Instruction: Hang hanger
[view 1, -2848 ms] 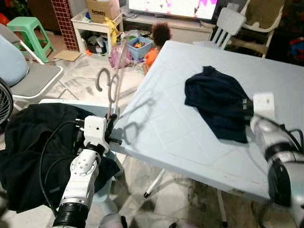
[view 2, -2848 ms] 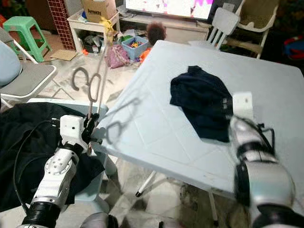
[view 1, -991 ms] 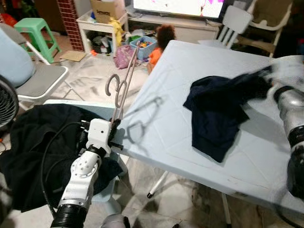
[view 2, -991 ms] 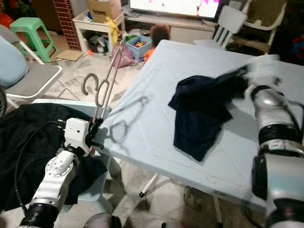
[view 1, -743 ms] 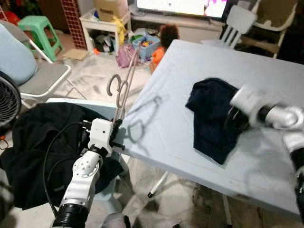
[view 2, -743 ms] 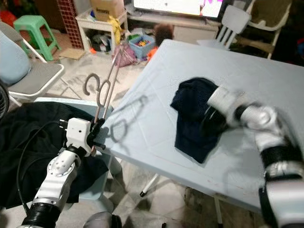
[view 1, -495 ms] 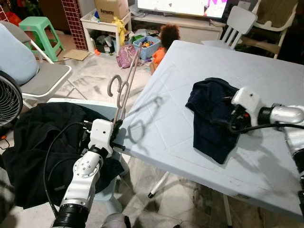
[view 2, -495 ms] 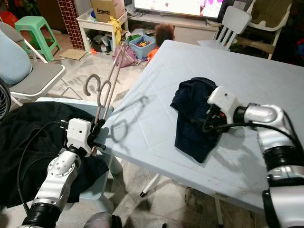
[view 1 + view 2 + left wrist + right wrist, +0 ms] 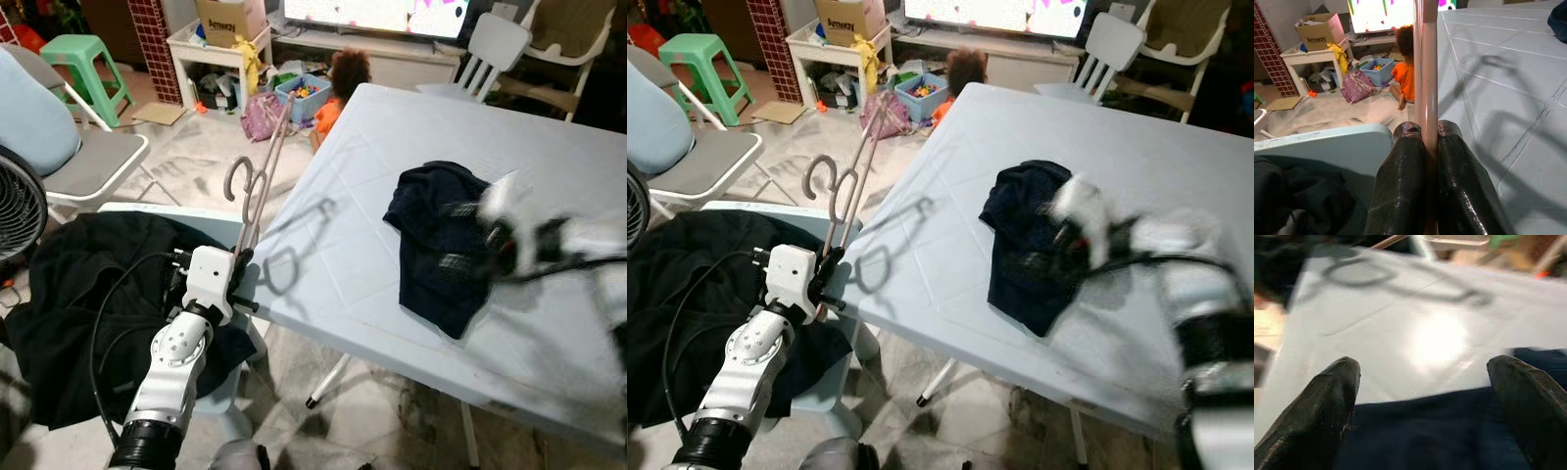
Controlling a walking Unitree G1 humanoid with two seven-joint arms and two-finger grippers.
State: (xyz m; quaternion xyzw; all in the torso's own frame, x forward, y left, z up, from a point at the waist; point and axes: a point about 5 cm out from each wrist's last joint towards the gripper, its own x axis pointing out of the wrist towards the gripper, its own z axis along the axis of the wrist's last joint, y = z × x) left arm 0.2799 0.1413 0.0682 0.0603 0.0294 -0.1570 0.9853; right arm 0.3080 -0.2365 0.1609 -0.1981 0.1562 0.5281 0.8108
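Observation:
A pink metal hanger stands upright just off the table's near left corner, hook end up. My left gripper is shut on its lower rods, and the left wrist view has both fingers clamped on the pink rod. A dark navy garment lies crumpled on the pale blue table. My right gripper is blurred at the garment's right side. Seen from the right wrist, the right gripper is open, fingers spread wide just above the navy cloth.
Black clothing lies heaped on a light blue chair at my left. A fan, a grey folding chair and a green stool stand further left. A person in orange sits on the floor beyond the table, near toy bins.
My right arm has swung in from the table's right side to the garment, which got pulled and bunched; the arm is now blurred in motion. The left gripper and hanger hold still.

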